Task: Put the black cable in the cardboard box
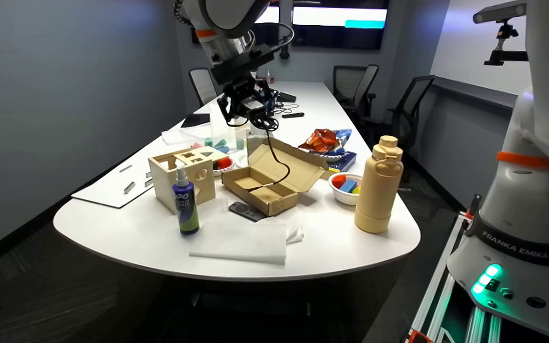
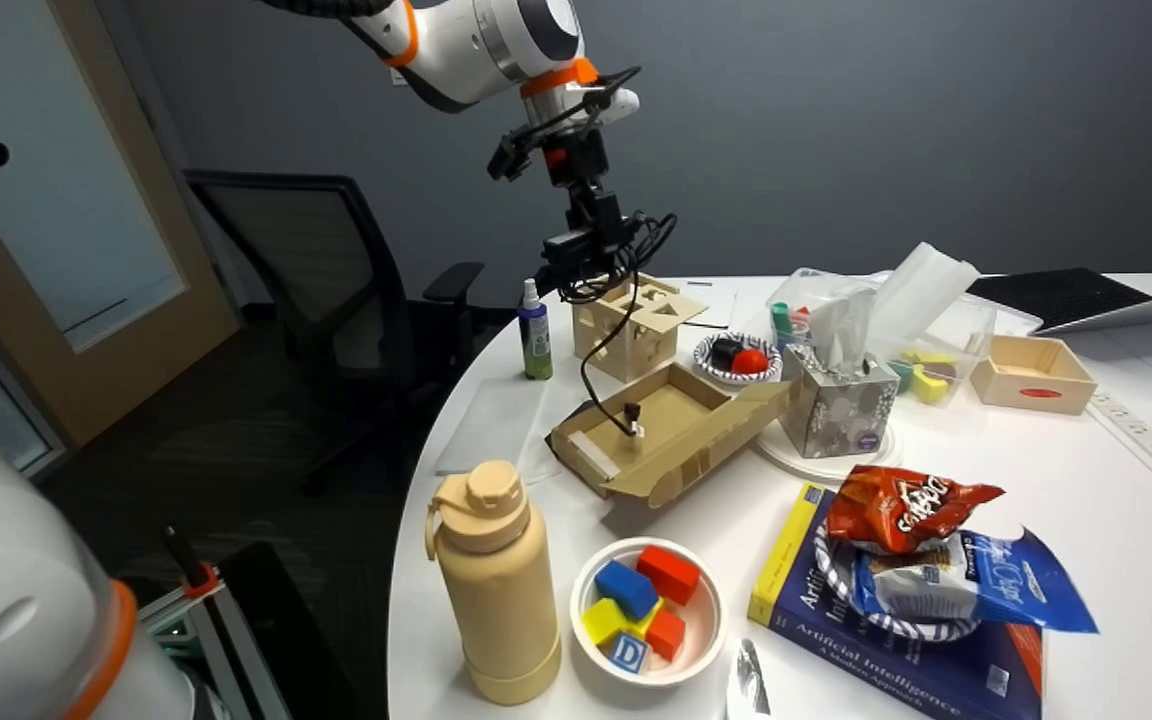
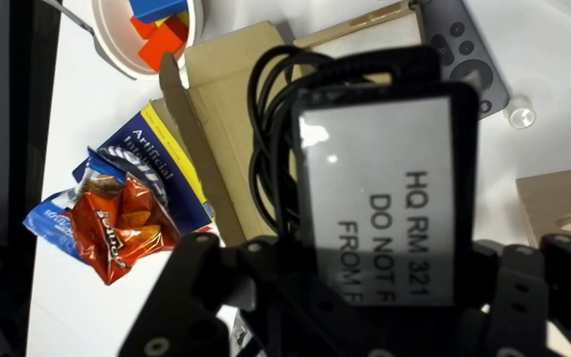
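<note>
Cardboard box (image 2: pixel 681 422), bottle (image 2: pixel 501 600) on table (image 2: pixel 1146 540)

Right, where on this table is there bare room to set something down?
Bare table shows between the flat white sheet and the tan bottle, and between the snack bags and the outlet strip. Crowded around the open cardboard box: the wooden shape-sorter, remote and tissue box sit close by.
</note>
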Controlling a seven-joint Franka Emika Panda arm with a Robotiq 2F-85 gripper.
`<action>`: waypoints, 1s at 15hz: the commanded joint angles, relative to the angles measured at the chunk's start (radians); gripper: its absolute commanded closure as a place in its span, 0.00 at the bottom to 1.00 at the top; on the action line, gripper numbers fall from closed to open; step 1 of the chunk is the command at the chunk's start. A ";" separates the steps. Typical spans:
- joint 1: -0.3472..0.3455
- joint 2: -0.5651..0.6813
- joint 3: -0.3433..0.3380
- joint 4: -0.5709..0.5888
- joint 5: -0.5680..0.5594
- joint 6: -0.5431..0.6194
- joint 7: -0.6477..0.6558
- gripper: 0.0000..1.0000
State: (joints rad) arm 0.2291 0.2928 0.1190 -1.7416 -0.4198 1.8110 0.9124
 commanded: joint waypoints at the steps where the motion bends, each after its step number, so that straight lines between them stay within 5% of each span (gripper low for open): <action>1: -0.016 0.018 -0.023 -0.019 0.055 0.063 -0.026 0.92; 15: -0.029 0.232 -0.094 -0.006 0.115 0.188 -0.093 0.92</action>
State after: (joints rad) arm 0.1923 0.4956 0.0388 -1.7605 -0.3380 1.9849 0.8520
